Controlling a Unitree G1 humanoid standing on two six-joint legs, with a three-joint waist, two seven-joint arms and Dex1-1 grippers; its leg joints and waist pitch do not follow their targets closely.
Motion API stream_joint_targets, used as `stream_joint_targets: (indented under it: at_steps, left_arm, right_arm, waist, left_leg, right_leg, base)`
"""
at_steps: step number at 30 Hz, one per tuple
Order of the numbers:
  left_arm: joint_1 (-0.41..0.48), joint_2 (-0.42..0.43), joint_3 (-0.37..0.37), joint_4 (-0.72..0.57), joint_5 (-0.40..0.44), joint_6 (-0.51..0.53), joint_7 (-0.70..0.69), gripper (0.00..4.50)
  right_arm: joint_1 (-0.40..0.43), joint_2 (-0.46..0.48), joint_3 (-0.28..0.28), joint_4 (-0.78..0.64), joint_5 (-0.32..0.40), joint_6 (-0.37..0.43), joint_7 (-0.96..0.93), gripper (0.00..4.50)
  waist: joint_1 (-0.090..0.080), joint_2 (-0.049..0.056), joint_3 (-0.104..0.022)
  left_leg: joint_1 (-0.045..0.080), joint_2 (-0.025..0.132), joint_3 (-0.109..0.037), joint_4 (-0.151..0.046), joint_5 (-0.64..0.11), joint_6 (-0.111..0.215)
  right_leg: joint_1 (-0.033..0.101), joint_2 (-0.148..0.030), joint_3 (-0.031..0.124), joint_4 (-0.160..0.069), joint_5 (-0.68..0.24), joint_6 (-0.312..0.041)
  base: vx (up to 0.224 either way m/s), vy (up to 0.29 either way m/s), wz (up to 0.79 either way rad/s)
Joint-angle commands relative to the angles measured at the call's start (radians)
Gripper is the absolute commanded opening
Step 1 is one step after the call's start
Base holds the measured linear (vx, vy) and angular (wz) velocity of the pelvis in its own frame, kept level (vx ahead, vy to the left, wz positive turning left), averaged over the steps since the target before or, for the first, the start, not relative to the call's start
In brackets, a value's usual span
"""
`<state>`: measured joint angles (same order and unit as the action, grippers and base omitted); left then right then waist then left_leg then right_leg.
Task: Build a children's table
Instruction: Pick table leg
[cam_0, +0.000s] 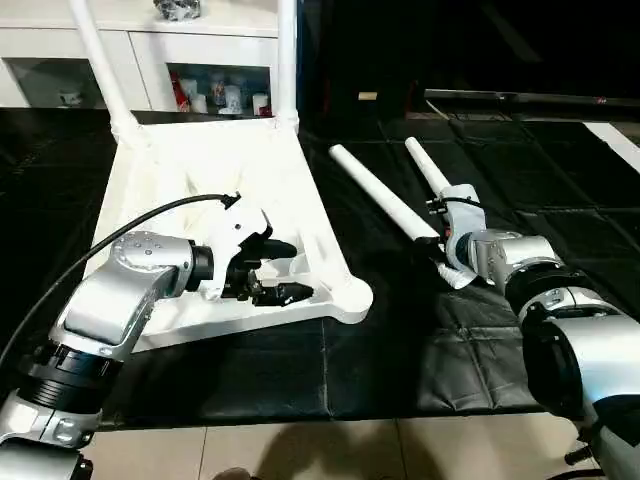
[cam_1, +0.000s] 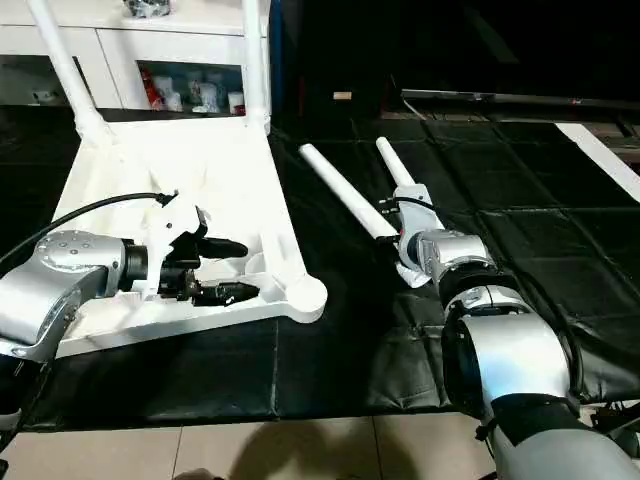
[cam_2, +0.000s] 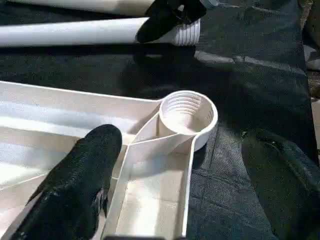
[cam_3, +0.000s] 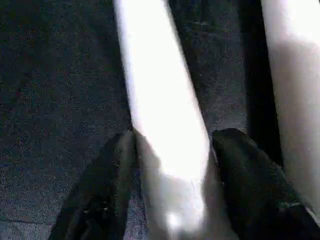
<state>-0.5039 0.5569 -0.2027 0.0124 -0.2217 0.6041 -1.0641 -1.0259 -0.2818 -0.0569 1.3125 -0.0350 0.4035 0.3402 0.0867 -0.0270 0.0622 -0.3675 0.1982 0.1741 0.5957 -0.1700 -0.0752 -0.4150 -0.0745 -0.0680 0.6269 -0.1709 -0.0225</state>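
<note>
**Upturned table with 2 legs fitted, 2 loose beside it**

The children's table (cam_0: 215, 190) lies upside down on the black mat (cam_0: 400, 350), its ribbed underside facing up and its long axis running away from the robot. 2 fitted legs (cam_0: 287, 60) stand upright at its far corners. The near right corner socket (cam_2: 186, 114) is empty — the left wrist view shows the screw thread inside it, which the head views do not resolve.

The left gripper (cam_0: 272, 270) hovers over the near rim, its fingers (cam_2: 75, 185) spread wide, 1 over the ribs and 1 beyond the frame, holding nothing.

2 loose legs (cam_0: 375, 190) lie on the mat to the right of the table, roughly parallel, angled away and to the left. The right gripper (cam_3: 170, 165) straddles the nearer end of the inner one — in the right wrist view a black finger sits on either side of it, touching or nearly so; whether they clamp it cannot be told.

A white cabinet (cam_0: 150, 50) stands behind.
</note>
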Motion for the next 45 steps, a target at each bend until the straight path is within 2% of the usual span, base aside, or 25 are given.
stream_joint_targets:
  at_steps: [1,2,4,7,8,15,20,22,25,27,28,29,30,33,34,35,37,38,39,40,42,43,45]
  left_arm:
    - [-0.007,0.005,-0.012,-0.024,0.002,0.004,0.002,4.50]
    - [-0.010,0.003,-0.014,-0.023,0.000,0.006,0.006,4.50]
    - [-0.013,0.000,-0.016,-0.021,-0.001,0.008,0.008,4.50]
    - [-0.015,-0.004,-0.020,-0.019,0.000,0.009,0.010,4.50]
    - [-0.016,-0.004,-0.021,-0.019,0.001,0.009,0.010,4.50]
    - [-0.018,-0.014,-0.026,-0.015,0.003,0.009,0.021,4.50]
    - [-0.020,-0.035,-0.007,-0.002,-0.002,0.012,0.053,4.50]
    - [-0.030,-0.065,0.025,0.022,-0.009,0.009,0.097,4.50]
    - [-0.043,-0.097,0.057,0.047,-0.016,0.001,0.142,4.50]
    - [-0.055,-0.123,0.079,0.066,-0.021,-0.001,0.178,4.50]
    - [-0.066,-0.144,0.094,0.082,-0.027,-0.002,0.205,4.50]
    - [-0.071,-0.154,0.100,0.090,-0.028,-0.004,0.217,4.50]
    - [-0.082,-0.173,0.109,0.106,-0.030,-0.009,0.241,4.50]
    - [-0.125,-0.248,0.149,0.160,-0.041,-0.006,0.333,4.50]
    - [-0.140,-0.271,0.165,0.176,-0.050,0.005,0.359,4.50]
    - [-0.143,-0.277,0.169,0.179,-0.052,0.008,0.366,4.50]
    - [-0.199,-0.352,0.243,0.229,-0.113,0.049,0.442,4.50]
    - [-0.235,-0.394,0.288,0.258,-0.151,0.058,0.480,4.50]
    - [-0.262,-0.423,0.319,0.280,-0.181,0.060,0.503,4.50]
    - [-0.282,-0.443,0.341,0.296,-0.203,0.058,0.516,4.50]
    - [-0.324,-0.483,0.386,0.324,-0.254,0.062,0.542,4.50]
    - [-0.332,-0.490,0.394,0.328,-0.262,0.065,0.546,4.50]
    - [-0.388,-0.541,0.455,0.362,-0.336,0.082,0.584,4.50]
  right_arm:
    - [0.033,0.009,0.025,0.029,-0.024,0.030,0.023,2.17]
    - [0.037,0.012,0.047,0.027,-0.042,0.024,0.035,2.17]
    - [0.040,0.015,0.049,0.025,-0.047,0.012,0.020,1.96]
    - [0.041,0.018,0.045,0.023,-0.051,-0.002,-0.005,1.88]
    - [0.041,0.019,0.049,0.023,-0.055,0.000,-0.003,1.88]
    - [0.047,0.027,0.069,0.016,-0.075,-0.026,0.043,1.84]
    - [0.046,0.022,0.019,0.009,-0.034,-0.048,0.009,1.84]
    - [0.039,0.008,-0.015,0.002,-0.003,-0.056,0.003,1.84]
    - [0.032,-0.006,-0.061,-0.009,0.038,-0.074,0.001,1.84]
    - [0.026,-0.013,-0.103,-0.022,0.078,-0.085,0.021,1.84]
    - [0.023,-0.015,-0.143,-0.037,0.118,-0.102,0.055,1.84]
    - [0.023,-0.016,-0.158,-0.045,0.135,-0.107,0.069,1.84]
    - [0.022,-0.019,-0.190,-0.061,0.170,-0.117,0.097,1.84]
    - [0.023,-0.018,-0.304,-0.120,0.305,-0.108,0.198,1.84]
    - [0.026,-0.016,-0.326,-0.140,0.338,-0.095,0.233,1.84]
    - [0.026,-0.016,-0.331,-0.145,0.346,-0.091,0.242,1.84]
    - [0.069,0.010,-0.350,-0.270,0.432,-0.037,0.390,1.84]
    - [0.107,0.030,-0.353,-0.357,0.484,0.002,0.477,1.84]
    - [0.138,0.044,-0.347,-0.420,0.518,0.035,0.530,1.84]
    - [0.163,0.054,-0.341,-0.465,0.541,0.061,0.564,1.84]
    - [0.225,0.073,-0.307,-0.568,0.581,0.113,0.629,1.84]
    - [0.237,0.076,-0.301,-0.587,0.590,0.122,0.639,1.84]
    - [0.306,0.093,-0.262,-0.716,0.654,0.201,0.695,1.84]
  waist:
    - [-0.002,0.017,-0.069]
    - [-0.001,0.017,-0.069]
    - [-0.002,0.019,-0.069]
    - [-0.003,0.019,-0.067]
    - [-0.004,0.022,-0.066]
    - [-0.005,0.018,-0.068]
    - [-0.005,0.017,-0.068]
    - [-0.004,0.013,-0.068]
    - [-0.003,0.015,-0.071]
    - [-0.001,0.012,-0.074]
    - [-0.001,0.019,-0.076]
    - [-0.002,0.016,-0.076]
    - [0.001,0.019,-0.079]
    - [0.002,0.014,-0.080]
    - [0.003,0.013,-0.079]
    - [0.004,0.012,-0.079]
    - [0.009,0.008,-0.078]
    - [0.015,0.010,-0.082]
    - [0.011,0.006,-0.076]
    - [0.020,0.008,-0.079]
    - [0.029,0.000,-0.079]
    - [0.030,0.000,-0.080]
    - [0.040,0.001,-0.078]
  left_leg:
    - [0.010,0.022,-0.004,-0.068,-0.290,-0.051]
    - [0.009,0.023,-0.004,-0.068,-0.289,-0.051]
    - [0.011,0.023,-0.005,-0.068,-0.295,-0.053]
    - [0.014,0.022,-0.005,-0.069,-0.323,-0.057]
    - [0.015,0.023,-0.006,-0.069,-0.334,-0.060]
    - [0.012,0.023,-0.007,-0.070,-0.324,-0.057]
    - [0.014,0.023,-0.006,-0.069,-0.322,-0.054]
    - [0.014,0.022,-0.006,-0.069,-0.314,-0.051]
    - [0.012,0.020,-0.004,-0.066,-0.295,-0.044]
    - [0.008,0.019,-0.004,-0.065,-0.266,-0.034]
    - [0.006,0.019,-0.004,-0.063,-0.242,-0.029]
    - [0.006,0.019,0.000,-0.062,-0.242,-0.022]
    - [0.003,0.020,-0.003,-0.059,-0.213,-0.009]
    - [0.002,0.019,0.000,-0.056,-0.197,0.014]
    - [0.001,0.019,0.002,-0.055,-0.195,0.027]
    - [0.000,0.018,0.003,-0.054,-0.192,0.032]
    - [-0.002,0.017,0.005,-0.052,-0.171,0.054]
    - [0.000,0.023,0.001,-0.051,-0.156,0.060]
    - [-0.004,0.016,0.007,-0.051,-0.159,0.073]
    - [0.000,0.022,0.003,-0.050,-0.158,0.082]
    - [-0.002,0.020,0.002,-0.050,-0.138,0.084]
    - [-0.002,0.023,0.001,-0.051,-0.137,0.080]
    - [0.000,0.021,0.002,-0.051,-0.139,0.074]
  right_leg:
    - [0.048,-0.056,0.043,-0.075,-0.284,-0.195]
    - [0.049,-0.056,0.042,-0.073,-0.280,-0.197]
    - [0.049,-0.056,0.043,-0.073,-0.285,-0.197]
    - [0.046,-0.057,0.043,-0.079,-0.321,-0.190]
    - [0.045,-0.057,0.043,-0.080,-0.332,-0.187]
    - [0.047,-0.056,0.043,-0.076,-0.302,-0.191]
    - [0.047,-0.058,0.044,-0.078,-0.311,-0.189]
    - [0.047,-0.057,0.044,-0.077,-0.305,-0.189]
    - [0.050,-0.055,0.044,-0.075,-0.267,-0.193]
    - [0.054,-0.056,0.043,-0.072,-0.235,-0.197]
    - [0.056,-0.055,0.043,-0.068,-0.200,-0.206]
    - [0.055,-0.053,0.044,-0.071,-0.187,-0.208]
    - [0.060,-0.055,0.043,-0.063,-0.144,-0.223]
    - [0.063,-0.053,0.041,-0.063,-0.114,-0.235]
    - [0.064,-0.053,0.041,-0.066,-0.114,-0.240]
    - [0.065,-0.052,0.040,-0.066,-0.113,-0.242]
    - [0.070,-0.048,0.038,-0.067,-0.097,-0.247]
    - [0.067,-0.055,0.036,-0.064,-0.096,-0.254]
    - [0.069,-0.046,0.036,-0.071,-0.100,-0.249]
    - [0.070,-0.053,0.036,-0.072,-0.102,-0.246]
    - [0.070,-0.057,0.033,-0.077,-0.141,-0.238]
    - [0.069,-0.059,0.033,-0.074,-0.150,-0.238]
    - [0.067,-0.058,0.033,-0.081,-0.188,-0.222]
  base:
    - [0.000,0.000,0.00]
    - [0.000,0.000,0.00]
    - [0.000,0.000,0.00]
    - [0.000,0.000,0.00]
    - [0.000,0.000,0.00]
    - [0.000,0.000,0.00]
    - [0.000,0.000,0.00]
    - [0.000,0.000,0.00]
    - [0.000,0.000,0.00]
    - [0.000,0.000,0.00]
    - [0.000,0.000,0.00]
    - [0.000,0.000,0.00]
    - [0.000,0.000,0.00]
    - [0.000,0.000,0.00]
    - [0.000,0.000,0.00]
    - [0.000,0.000,0.00]
    - [0.000,0.000,0.00]
    - [0.000,0.000,0.00]
    - [0.000,0.000,0.00]
    - [0.000,0.000,0.00]
    - [0.000,0.000,0.00]
    - [0.000,0.000,0.00]
    - [0.000,0.000,0.00]
